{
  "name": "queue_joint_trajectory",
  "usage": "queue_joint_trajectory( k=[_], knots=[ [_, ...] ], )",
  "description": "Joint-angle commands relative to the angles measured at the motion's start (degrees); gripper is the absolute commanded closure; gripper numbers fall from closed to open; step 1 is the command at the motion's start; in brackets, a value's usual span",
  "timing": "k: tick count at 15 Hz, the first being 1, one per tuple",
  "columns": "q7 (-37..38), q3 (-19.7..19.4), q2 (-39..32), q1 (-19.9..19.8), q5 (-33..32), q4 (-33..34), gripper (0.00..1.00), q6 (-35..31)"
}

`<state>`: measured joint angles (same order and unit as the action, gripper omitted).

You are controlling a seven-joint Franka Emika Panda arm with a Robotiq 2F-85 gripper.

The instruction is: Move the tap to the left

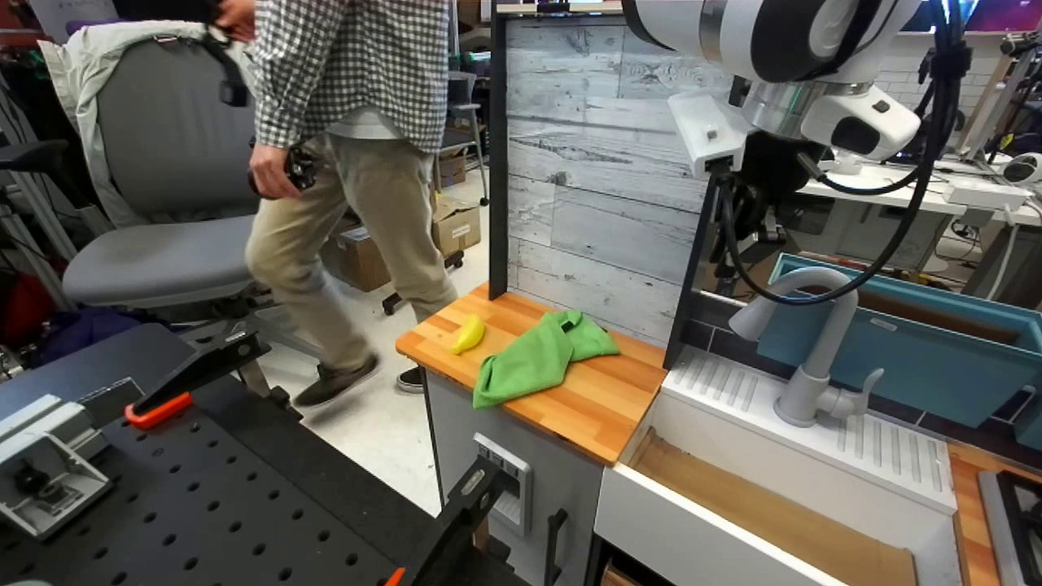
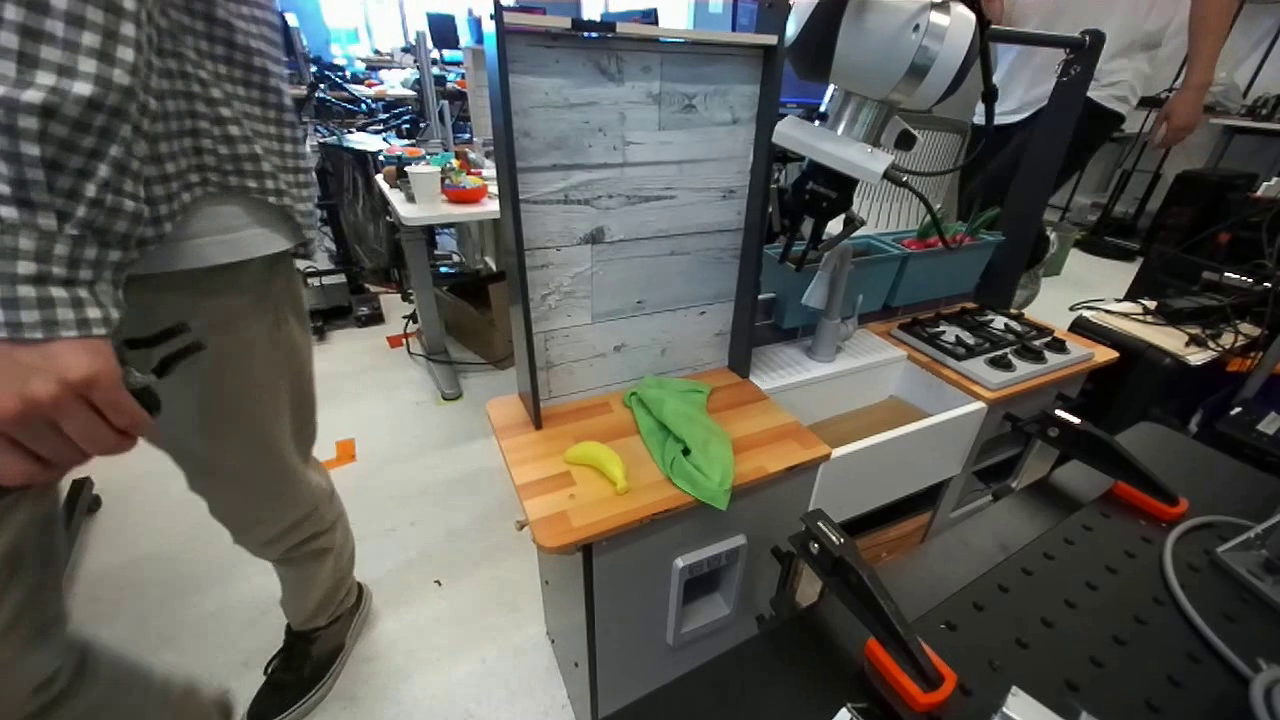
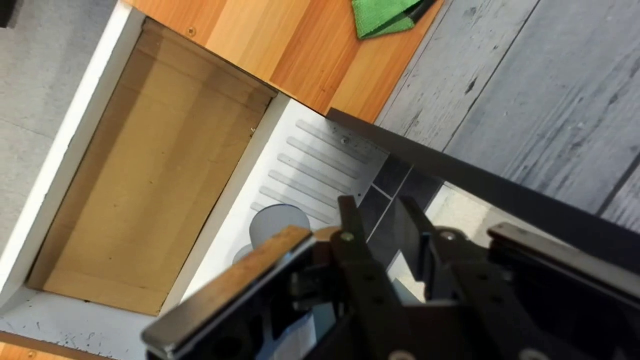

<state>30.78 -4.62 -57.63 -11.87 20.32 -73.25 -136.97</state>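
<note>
The tap (image 1: 830, 338) is pale grey with an arched spout and a side lever. It stands upright on the ribbed sink ledge; its spout points left in an exterior view. It also shows in an exterior view (image 2: 830, 315) and partly in the wrist view (image 3: 278, 223), where a gripper finger hides the rest. My gripper (image 3: 377, 205) is partly open, with a gap between its dark fingers and nothing held. In an exterior view, the gripper (image 1: 733, 252) hangs just above and left of the spout. In an exterior view, its fingertips (image 2: 795, 258) are near the spout's top; contact cannot be told.
A blue-grey bin (image 1: 912, 358) stands behind the tap. A black post (image 3: 480, 170) and wood-look panel (image 1: 610, 179) rise beside the gripper. The white sink (image 1: 733, 496) lies below. A green cloth (image 1: 529, 362) and yellow banana (image 1: 469, 334) lie on the counter. A black cable (image 1: 847, 299) crosses before the tap.
</note>
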Motion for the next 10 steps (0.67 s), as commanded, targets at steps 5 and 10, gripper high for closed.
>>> queue_joint_trajectory(
  k=[5,10],
  knots=[
    [-0.86,0.28,-0.57,-0.94,0.99,3.65,0.16,2.34],
    [-1.68,-1.67,-1.17,-1.42,-0.2,4.66,0.0,0.38]
  ],
)
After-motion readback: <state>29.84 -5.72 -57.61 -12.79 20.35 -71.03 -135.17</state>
